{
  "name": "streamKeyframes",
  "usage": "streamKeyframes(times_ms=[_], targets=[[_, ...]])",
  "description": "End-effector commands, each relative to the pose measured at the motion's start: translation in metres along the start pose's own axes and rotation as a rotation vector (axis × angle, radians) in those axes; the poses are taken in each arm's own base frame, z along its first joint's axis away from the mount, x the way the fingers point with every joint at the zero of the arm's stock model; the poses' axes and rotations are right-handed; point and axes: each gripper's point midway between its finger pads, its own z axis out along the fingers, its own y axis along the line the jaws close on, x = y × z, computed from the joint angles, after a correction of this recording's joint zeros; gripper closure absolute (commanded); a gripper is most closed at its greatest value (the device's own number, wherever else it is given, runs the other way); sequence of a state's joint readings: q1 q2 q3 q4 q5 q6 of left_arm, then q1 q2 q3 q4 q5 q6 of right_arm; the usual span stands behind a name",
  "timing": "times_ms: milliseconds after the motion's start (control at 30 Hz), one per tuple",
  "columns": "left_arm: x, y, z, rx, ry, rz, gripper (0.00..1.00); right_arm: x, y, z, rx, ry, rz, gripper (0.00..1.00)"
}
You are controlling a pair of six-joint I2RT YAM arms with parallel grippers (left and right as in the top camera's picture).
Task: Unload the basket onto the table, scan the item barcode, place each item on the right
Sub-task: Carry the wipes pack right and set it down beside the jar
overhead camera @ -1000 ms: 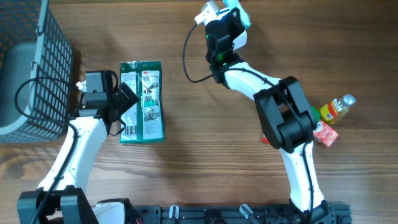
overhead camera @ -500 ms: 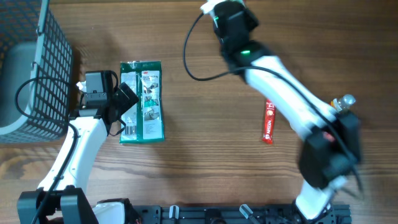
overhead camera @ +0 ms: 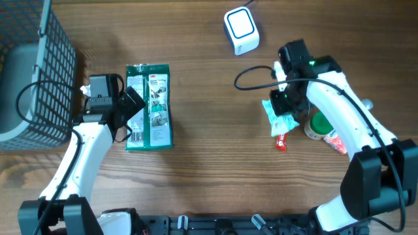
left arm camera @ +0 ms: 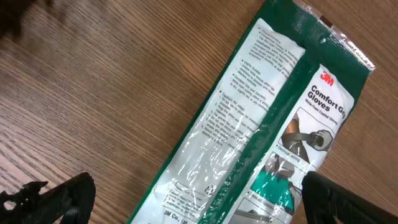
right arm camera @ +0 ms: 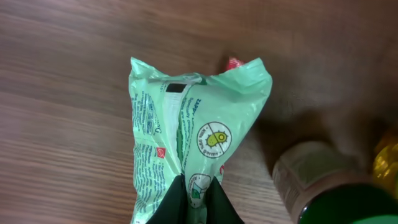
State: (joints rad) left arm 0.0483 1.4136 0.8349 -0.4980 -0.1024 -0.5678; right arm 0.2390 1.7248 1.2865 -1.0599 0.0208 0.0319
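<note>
My right gripper [right arm camera: 196, 202] is shut on the lower end of a light green printed packet [right arm camera: 186, 130], pinching its crumpled plastic just above the wooden table. From overhead this packet [overhead camera: 277, 115] hangs under the right gripper [overhead camera: 285, 106] at the table's right side. The white barcode scanner [overhead camera: 240, 30] sits at the back centre, well apart from the packet. My left gripper [overhead camera: 134, 115] stands open at the left edge of a green and clear glove package [overhead camera: 154, 104]. In the left wrist view, that glove package [left arm camera: 267, 118] lies flat between the spread fingers [left arm camera: 59, 196].
A dark wire basket [overhead camera: 39, 78] stands at the far left. A thin red stick pack [overhead camera: 281, 140], a green-capped bottle [overhead camera: 318, 125] and a red packet [overhead camera: 337, 142] lie close around the right gripper. The bottle [right arm camera: 323, 186] is right beside the held packet.
The right arm has swung from the scanner at the back down to the right side, carrying the green packet. The scanner now shows uncovered. The left arm has not moved.
</note>
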Motion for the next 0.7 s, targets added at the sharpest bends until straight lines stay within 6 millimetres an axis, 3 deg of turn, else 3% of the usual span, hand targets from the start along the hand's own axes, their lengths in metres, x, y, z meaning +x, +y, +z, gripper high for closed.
streamKeyframes(times_ms=[0, 133, 233, 267, 300, 333, 467, 567, 667], targets=[[-0.001, 0.001, -0.001, 0.006, 0.000, -0.024, 0.00, 0.000, -0.018, 0.014, 0.097, -0.018, 0.055, 0.95], [-0.001, 0.001, -0.001, 0.006, 0.000, -0.023, 0.00, -0.009, -0.039, 0.017, 0.219, -0.077, 0.154, 0.88], [-0.001, 0.001, -0.001, 0.006, 0.000, -0.023, 0.00, -0.009, -0.038, 0.017, 0.214, -0.078, 0.173, 0.72], [-0.001, 0.001, -0.001, 0.006, 0.000, -0.023, 0.00, -0.008, -0.034, 0.018, 0.188, -0.075, 0.171, 0.64], [-0.001, 0.001, -0.001, 0.006, 0.000, -0.023, 0.00, -0.008, -0.029, 0.019, 0.156, -0.070, 0.170, 0.46], [-0.001, 0.001, -0.001, 0.006, 0.000, -0.023, 0.00, -0.008, -0.024, 0.020, 0.127, -0.068, 0.169, 0.38], [-0.001, 0.001, -0.001, 0.006, 0.000, -0.024, 0.00, -0.019, 0.027, 0.018, -0.168, -0.088, 0.149, 0.31], [-0.001, 0.001, -0.001, 0.006, 0.000, -0.023, 0.00, -0.030, 0.084, -0.001, -0.502, -0.112, 0.108, 0.25], [-0.001, 0.001, -0.001, 0.006, 0.000, -0.024, 0.00, -0.043, 0.126, -0.026, -0.715, -0.170, 0.042, 0.23]])
